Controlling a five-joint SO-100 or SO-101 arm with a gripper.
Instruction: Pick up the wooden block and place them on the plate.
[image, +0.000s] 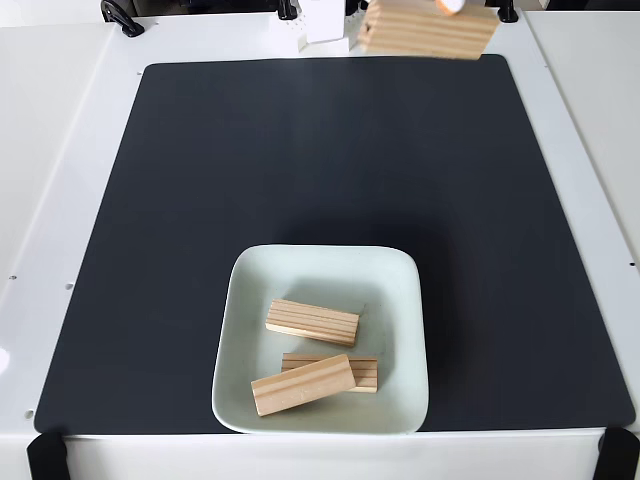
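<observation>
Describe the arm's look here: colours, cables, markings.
Little of it shows. A white boxy part sits at the top edge of the fixed view, with a small orange piece to its right, likely of the jaws. Cables and markings cannot be made out.

In the fixed view, the plate (400, 275) is a pale mint-white square dish with rounded corners and a raised rim, lying at the near middle of the scene. Three light pine blocks lie flat inside it. One block (312, 322) sits toward the far left of the dish, slightly angled. A second block (364, 372) lies nearer, partly covered by a third block (303, 384) that rests tilted across its left end. A fourth wooden block (428, 28) appears large and blurred at the far edge, right of centre.
</observation>
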